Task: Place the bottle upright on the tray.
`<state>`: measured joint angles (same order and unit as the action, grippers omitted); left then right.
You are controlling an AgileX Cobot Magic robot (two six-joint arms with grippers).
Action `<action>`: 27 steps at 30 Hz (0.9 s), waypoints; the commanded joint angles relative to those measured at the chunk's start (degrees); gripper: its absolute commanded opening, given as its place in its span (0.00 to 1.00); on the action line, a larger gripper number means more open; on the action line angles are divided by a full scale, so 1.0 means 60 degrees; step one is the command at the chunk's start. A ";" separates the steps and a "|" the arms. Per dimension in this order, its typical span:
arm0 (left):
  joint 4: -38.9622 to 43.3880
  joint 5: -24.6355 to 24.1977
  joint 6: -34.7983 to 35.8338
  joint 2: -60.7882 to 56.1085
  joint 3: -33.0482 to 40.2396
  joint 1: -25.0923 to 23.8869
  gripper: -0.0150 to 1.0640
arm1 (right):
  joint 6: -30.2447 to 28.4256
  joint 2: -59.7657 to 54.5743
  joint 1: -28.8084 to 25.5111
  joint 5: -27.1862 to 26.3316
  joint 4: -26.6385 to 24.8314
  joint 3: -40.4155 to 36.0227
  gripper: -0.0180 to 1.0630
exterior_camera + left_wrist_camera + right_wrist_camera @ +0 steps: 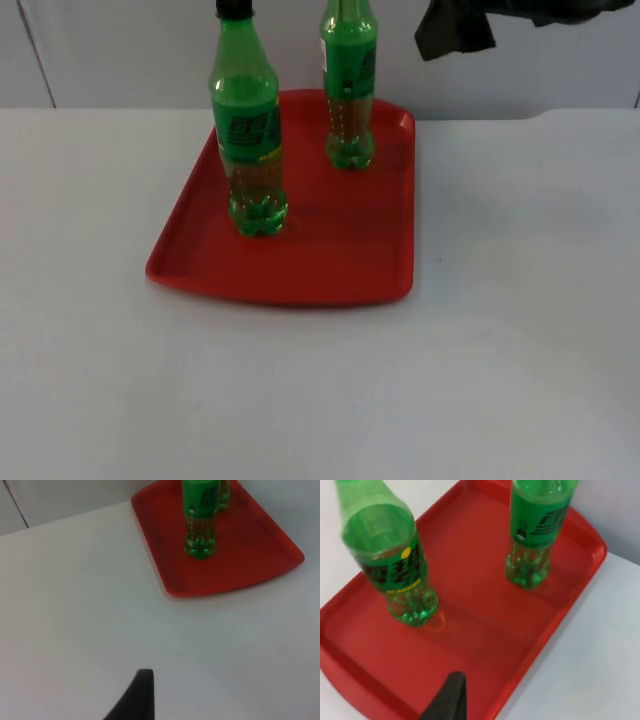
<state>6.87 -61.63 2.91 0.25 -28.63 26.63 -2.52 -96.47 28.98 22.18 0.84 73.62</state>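
A red tray lies in the middle of the white table. Two green bottles stand upright on it, apart from each other. The nearer one has a black cap and stands toward the tray's left side. The other stands by the tray's far right corner. My right gripper hangs high above the table behind that corner, clear of both bottles. Its wrist view looks down on the tray, the capped bottle and the far bottle. My left gripper waits over bare table, well away from the tray and the bottle.
Bare white table surrounds the tray on the left, right and front. The grey partition wall stands right behind the tray's far edge.
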 commanded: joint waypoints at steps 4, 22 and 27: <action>0.0001 0.0010 -0.0013 -0.0042 0.0049 0.0044 0.99 | -0.0077 0.1293 0.0055 -0.0175 0.0023 -0.0958 0.99; 0.0001 0.0010 -0.0013 -0.0042 0.0049 0.0044 0.99 | -0.0172 0.4343 0.0055 0.0174 -0.0243 -0.2763 0.99; 0.0001 0.0010 -0.0013 -0.0042 0.0049 0.0044 0.99 | -0.0191 0.5388 0.0055 0.0152 -0.0243 -0.3386 0.99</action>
<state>6.87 -61.63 2.91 0.25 -28.63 26.63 -3.03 -64.90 28.98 23.14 -0.42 53.60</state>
